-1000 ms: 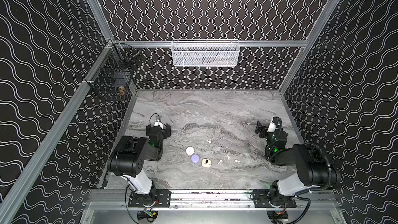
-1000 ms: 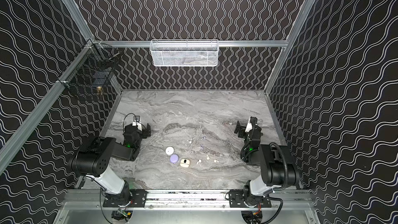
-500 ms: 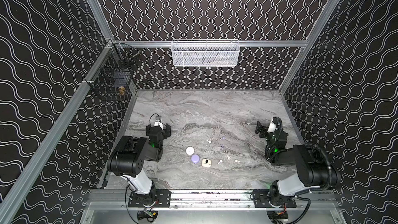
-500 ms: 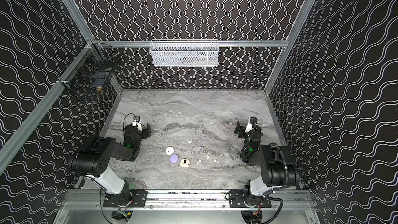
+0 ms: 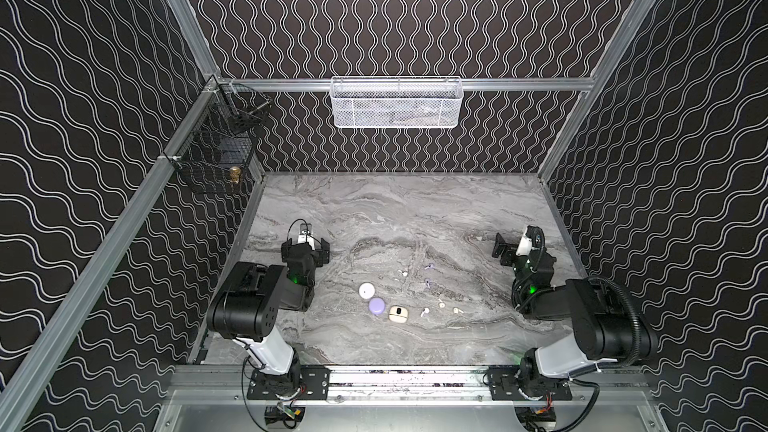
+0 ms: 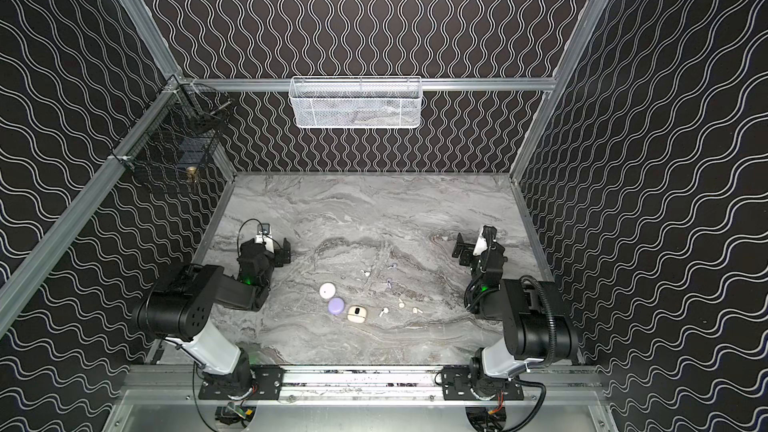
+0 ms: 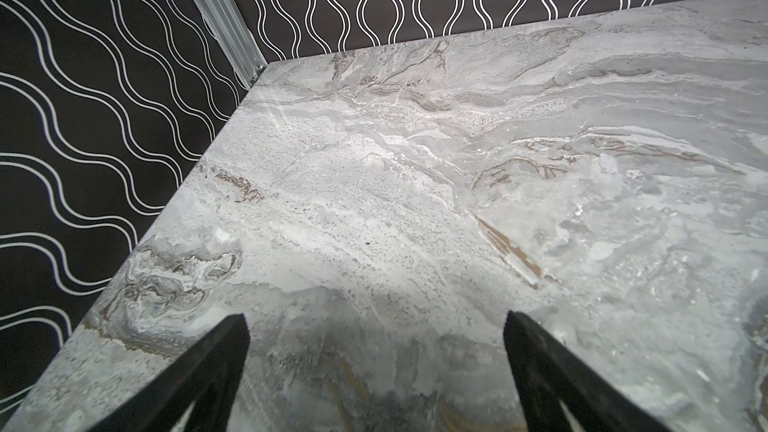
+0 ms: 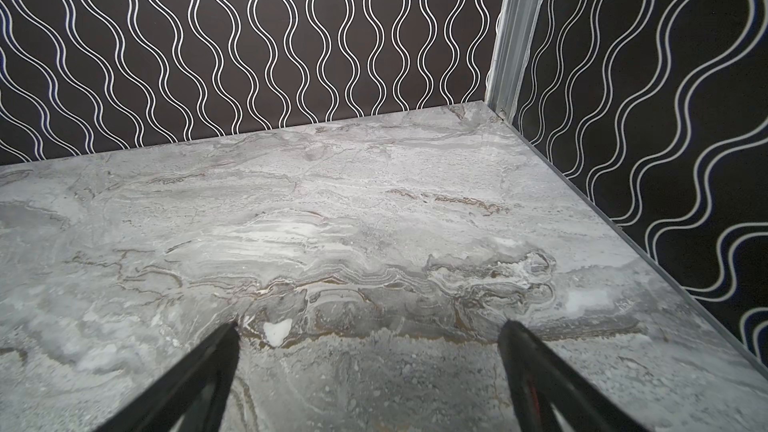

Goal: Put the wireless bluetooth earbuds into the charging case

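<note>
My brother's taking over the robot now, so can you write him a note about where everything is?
Left gripper: open, empty, left side of table.
Right gripper: open, empty, right side.
White case, purple case, cream case: in a row, front middle.
Earbuds: six, loose, scattered to the right of the cases.
Done: none in a case.
Left: all six.

Both top views look steeply down from high above the near edge of the bench [image 5: 395,209] toward the far wall [image 5: 395,35], sharing nearly the whole scene. The left wrist view sits low and close, looking past the left hand [image 7: 374,317] to the far left corner; the right wrist view looks past the right hand [image 8: 369,324] to the far right corner.
</note>
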Controlling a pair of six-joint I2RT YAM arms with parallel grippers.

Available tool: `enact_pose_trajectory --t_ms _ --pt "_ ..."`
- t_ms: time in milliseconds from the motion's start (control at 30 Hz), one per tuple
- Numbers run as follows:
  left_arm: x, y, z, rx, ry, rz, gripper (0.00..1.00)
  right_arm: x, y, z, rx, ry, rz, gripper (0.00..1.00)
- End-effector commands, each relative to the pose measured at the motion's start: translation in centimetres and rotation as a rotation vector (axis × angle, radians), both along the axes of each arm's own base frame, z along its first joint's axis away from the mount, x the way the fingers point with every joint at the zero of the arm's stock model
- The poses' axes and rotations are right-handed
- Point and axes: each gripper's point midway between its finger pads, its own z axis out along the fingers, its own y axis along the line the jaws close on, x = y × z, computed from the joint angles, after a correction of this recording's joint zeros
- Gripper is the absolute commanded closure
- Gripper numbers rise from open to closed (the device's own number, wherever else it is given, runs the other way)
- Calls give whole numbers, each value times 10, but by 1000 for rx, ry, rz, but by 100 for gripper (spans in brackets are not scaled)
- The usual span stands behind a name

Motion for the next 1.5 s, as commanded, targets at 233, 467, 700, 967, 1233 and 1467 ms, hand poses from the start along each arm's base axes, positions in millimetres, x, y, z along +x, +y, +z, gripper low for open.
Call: enact_pose_trajectory --t_ms 233,467,700,967,1233,1467 --pt "0 -4 29 4 -27 -12 1 1 2 38 -38 -27 -22 0" --pt "-16 -9 105 -111 -95 -8 1 -26 -35 81 357 57 -369 0" --pt "-74 -8 144 -509 16 139 1 -30 51 91 637 216 43 0" --pt "-124 -24 140 -580 89 41 1 -103 241 74 452 449 371 0" --pt "-146 -9 96 -475 208 111 1 -188 297 42 203 613 380 68" --pt "-135 -35 64 -516 284 -10 10 -241 305 -7 188 760 415 89"
